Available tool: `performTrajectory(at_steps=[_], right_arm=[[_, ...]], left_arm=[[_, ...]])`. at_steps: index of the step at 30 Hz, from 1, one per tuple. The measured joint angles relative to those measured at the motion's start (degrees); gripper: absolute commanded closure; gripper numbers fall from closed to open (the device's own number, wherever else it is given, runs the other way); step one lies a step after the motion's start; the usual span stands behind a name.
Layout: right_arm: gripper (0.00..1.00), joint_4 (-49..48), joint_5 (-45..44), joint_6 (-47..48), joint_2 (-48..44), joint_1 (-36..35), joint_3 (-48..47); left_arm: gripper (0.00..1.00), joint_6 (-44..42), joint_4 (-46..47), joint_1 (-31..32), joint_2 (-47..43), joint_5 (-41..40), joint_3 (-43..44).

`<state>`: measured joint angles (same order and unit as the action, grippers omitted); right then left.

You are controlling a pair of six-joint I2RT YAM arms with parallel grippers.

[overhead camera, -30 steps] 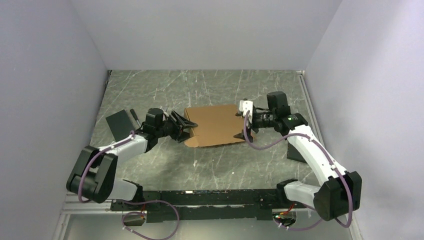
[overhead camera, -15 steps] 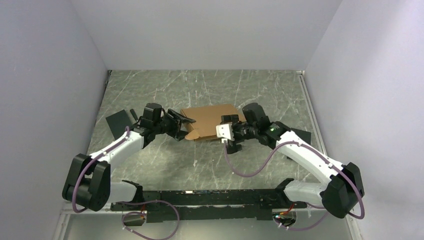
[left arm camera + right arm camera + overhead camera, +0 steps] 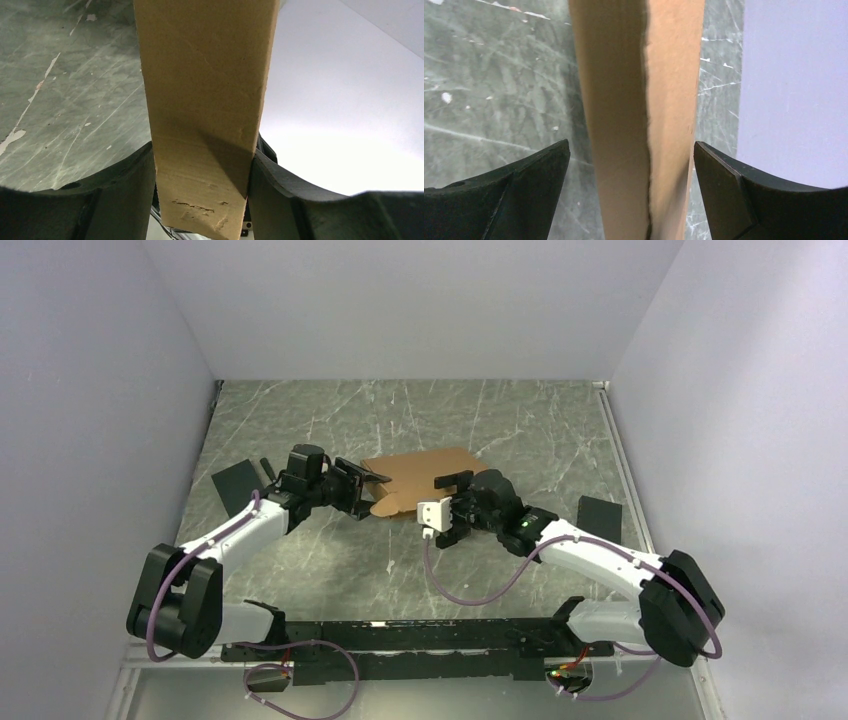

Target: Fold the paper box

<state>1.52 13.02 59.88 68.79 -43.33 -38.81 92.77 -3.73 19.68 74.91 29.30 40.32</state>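
Grey marbled surface (image 3: 400, 415) carries the brown paper box (image 3: 425, 472) at mid-frame in the overhead view. My left claw (image 3: 362, 490) pinches the box's edge toward frame left, cardboard pressed between both fingers. My right claw (image 3: 448, 508) stands spread wide at the box's lower edge, a cardboard strip between the fingers, touching neither of them.

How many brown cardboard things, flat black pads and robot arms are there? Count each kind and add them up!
Brown paper box: 1
Black pads: 2
Robot arms: 2
Total: 5
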Motion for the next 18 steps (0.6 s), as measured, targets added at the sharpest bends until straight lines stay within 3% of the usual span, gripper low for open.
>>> performTrajectory(at_steps=[8,14,18], right_arm=[[0.2,-8.7,-4.5,-0.07,2.21,-1.03,1.99],[0.4,-9.42,-5.35,-0.33,2.51,-1.01,2.01],[0.46,-9.53,-5.75,-0.37,2.51,-0.98,2.01]], left_arm=[[0.65,0.13,0.46,0.0,0.0,0.63,0.0],[0.6,1.29,2.14,-0.07,0.09,0.9,-0.02],[0.42,1.84,3.54,-0.22,0.09,1.07,-0.37]])
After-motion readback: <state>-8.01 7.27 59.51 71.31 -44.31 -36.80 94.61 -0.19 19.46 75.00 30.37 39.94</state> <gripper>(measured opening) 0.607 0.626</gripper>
